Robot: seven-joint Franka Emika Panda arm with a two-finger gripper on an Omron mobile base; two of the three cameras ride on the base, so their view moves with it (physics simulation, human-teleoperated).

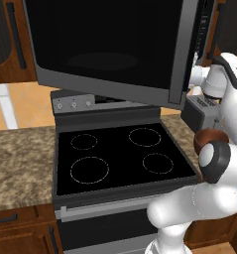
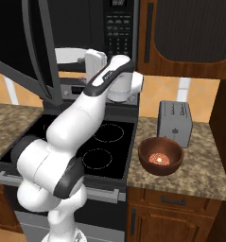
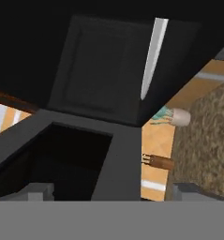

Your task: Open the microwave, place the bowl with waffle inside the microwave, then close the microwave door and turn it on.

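The microwave (image 2: 117, 38) hangs above the stove, and the microwave door (image 1: 105, 44) stands swung wide open over the cooktop. A white turntable plate (image 2: 69, 54) shows inside. My white hand (image 2: 126, 85) is up by the microwave's lower front, right of the open door. In the hand view the gripper (image 3: 115, 193) is open, its fingertips (image 3: 38, 190) far apart with nothing between them, facing dark microwave panels. The reddish-brown bowl (image 2: 147, 150) sits on the counter right of the stove, with the waffle (image 2: 159, 158) lying in it. The bowl (image 1: 209, 136) is partly hidden behind my arm.
A grey toaster (image 2: 175, 122) stands just behind the bowl. The black cooktop (image 1: 115, 154) with four burners lies below the open door. Speckled counters (image 1: 21, 163) flank the stove, and wooden cabinets (image 2: 185, 33) hang to the microwave's right.
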